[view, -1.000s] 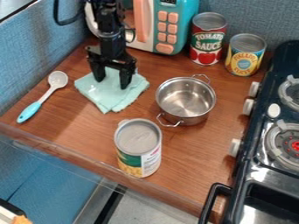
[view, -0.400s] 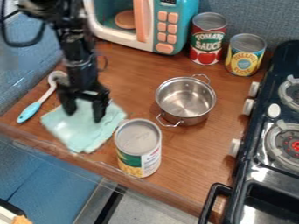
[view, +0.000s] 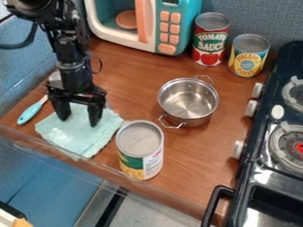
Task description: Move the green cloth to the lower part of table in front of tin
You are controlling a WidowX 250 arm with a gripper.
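Looking at your green cloth [view: 77, 138]: it's pale, minty, kinda rumpled, and lying near the front edge of the table [view: 189, 164], just left of the nearest tin [view: 140, 155] in the view. Your gripper [view: 78, 120] has its fingers wide apart over it. That tin's label is green, white and yellow; the red can [view: 210, 42] has tomato art, the shorter can [view: 248, 56] yellow and blue.

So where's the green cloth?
In the camera view, the green cloth is at the lower left of the table, under the jaws, between the spoon and the front tin.
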